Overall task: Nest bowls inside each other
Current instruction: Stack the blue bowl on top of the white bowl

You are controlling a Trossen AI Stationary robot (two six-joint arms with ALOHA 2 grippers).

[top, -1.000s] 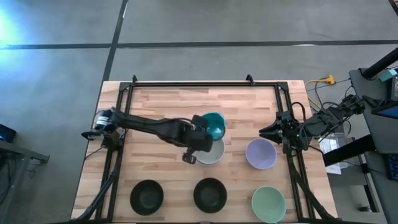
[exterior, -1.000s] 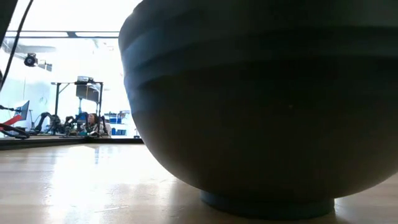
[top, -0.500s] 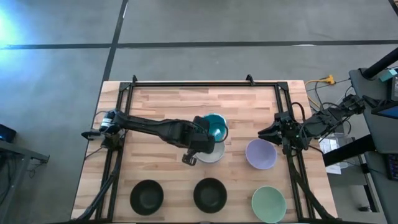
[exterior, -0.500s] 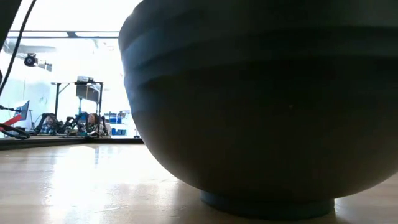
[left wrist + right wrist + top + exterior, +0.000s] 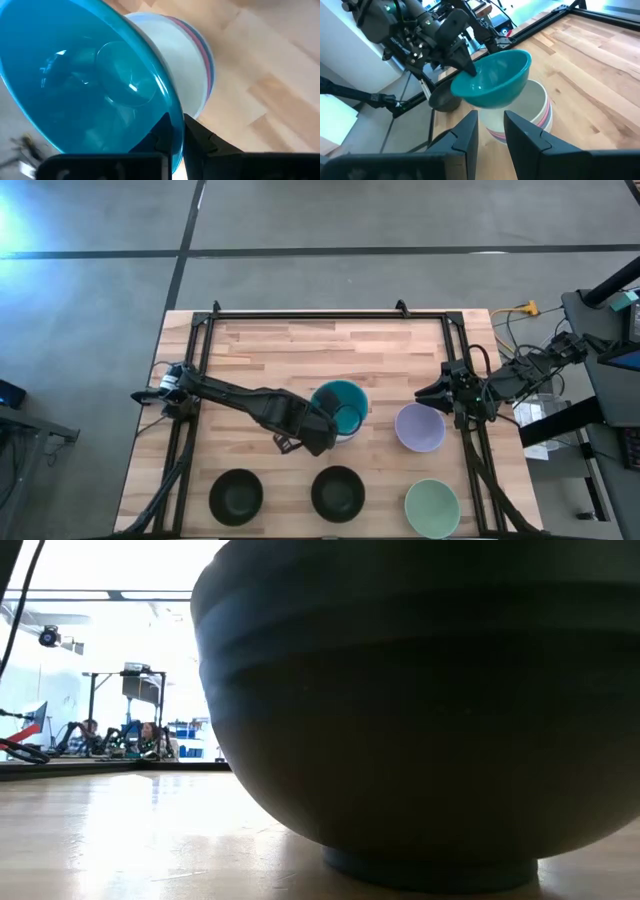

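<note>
Left gripper was pinched on the near rim of the teal bowl, holding it tilted just above the stack, a white bowl seated in a pink one, at table centre. Judgement: stack lay directly beneath and slightly beyond the teal bowl's low edge, so levelling and lowering should seat it. Right gripper waited at the right table edge, fingers parted and empty, beside the lavender bowl.

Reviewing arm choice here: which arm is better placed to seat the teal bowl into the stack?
Left. The left gripper already pinches the teal bowl by its rim, tilted over the white bowl; the right gripper waits at the table's right edge.
</note>
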